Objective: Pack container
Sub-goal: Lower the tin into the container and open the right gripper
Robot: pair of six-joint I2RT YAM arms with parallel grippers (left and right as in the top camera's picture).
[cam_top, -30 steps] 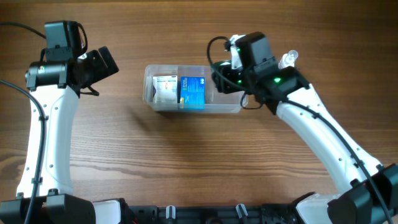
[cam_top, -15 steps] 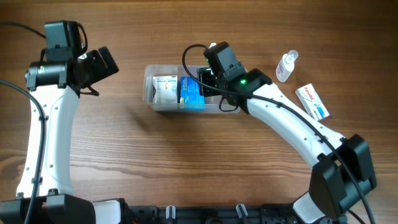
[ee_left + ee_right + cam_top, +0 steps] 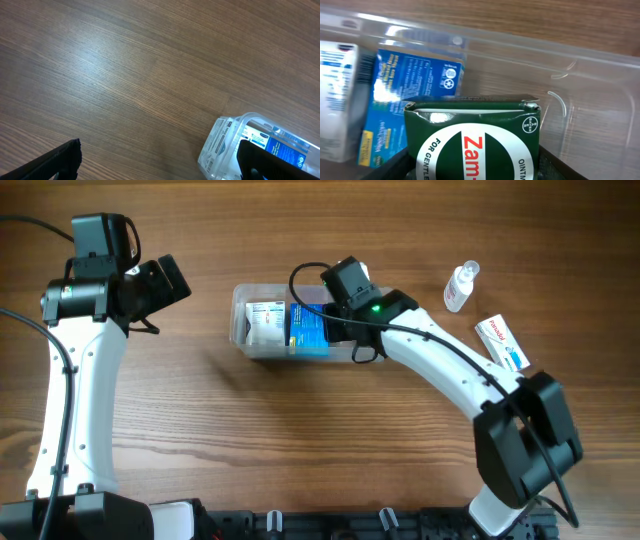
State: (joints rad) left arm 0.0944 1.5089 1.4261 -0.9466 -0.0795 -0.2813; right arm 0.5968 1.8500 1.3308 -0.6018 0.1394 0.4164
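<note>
The clear container (image 3: 376,356) lies in the middle of the table, with a white box (image 3: 265,323) and a blue box (image 3: 309,327) in its left half. My right gripper (image 3: 337,326) is over the container's middle, shut on a green "Zam" ointment box (image 3: 472,137). It holds the box inside the tub, next to the blue box (image 3: 410,100). The tub's clear wall (image 3: 590,100) lies beyond. My left gripper (image 3: 166,280) is open and empty, left of the container. The tub's corner (image 3: 225,145) shows by its right finger (image 3: 270,160).
A small clear spray bottle (image 3: 459,286) and a white box with red and blue print (image 3: 501,343) lie on the wood to the right of the container. The right arm's cable loops over the tub's far rim.
My right gripper has moved down into the tub, carrying the green box. The left arm has not moved.
</note>
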